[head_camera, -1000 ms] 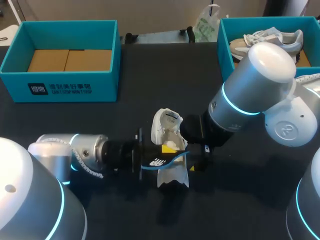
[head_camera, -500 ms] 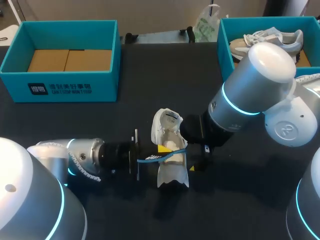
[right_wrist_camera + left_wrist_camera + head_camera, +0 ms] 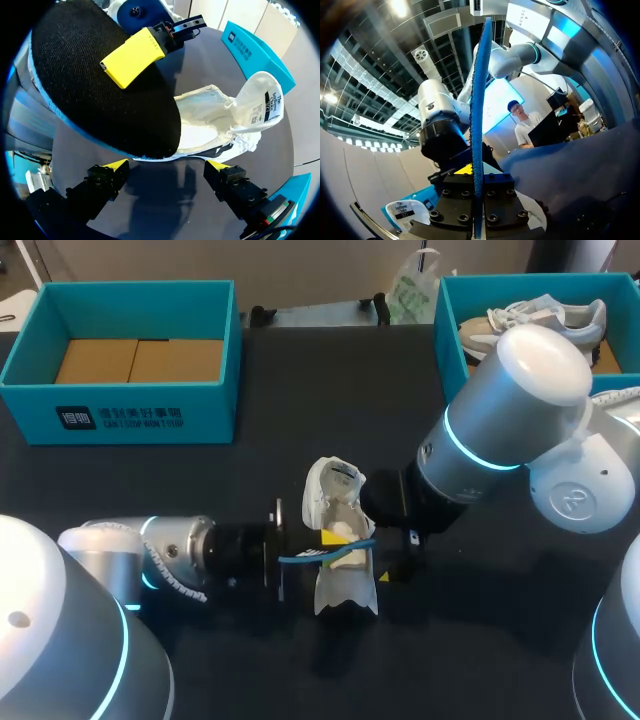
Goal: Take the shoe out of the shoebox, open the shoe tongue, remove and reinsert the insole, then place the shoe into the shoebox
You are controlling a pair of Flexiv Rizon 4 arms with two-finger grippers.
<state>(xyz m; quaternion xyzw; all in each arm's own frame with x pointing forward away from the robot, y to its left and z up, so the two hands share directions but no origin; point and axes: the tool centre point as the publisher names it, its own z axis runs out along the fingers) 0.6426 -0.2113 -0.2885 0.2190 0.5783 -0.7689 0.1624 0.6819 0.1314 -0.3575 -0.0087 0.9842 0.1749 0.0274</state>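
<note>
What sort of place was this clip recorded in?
Probably a robotics lab bench set up for shoe handling: a black table with teal shoeboxes, a white shoe, and an insole gripped by the left end effector.

The white shoe [image 3: 338, 592] lies on a black table [image 3: 300, 390], its insole [image 3: 85, 95] black with a blue edge, the shoebox [image 3: 130, 418] at 10 o'clock teal.

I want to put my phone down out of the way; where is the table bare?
Bare black tabletop lies between the left teal box and right teal box, and in front of the left box. Crowded mid-table: white fabric shoe, left gripper, right gripper, blue-edged black insole.
</note>
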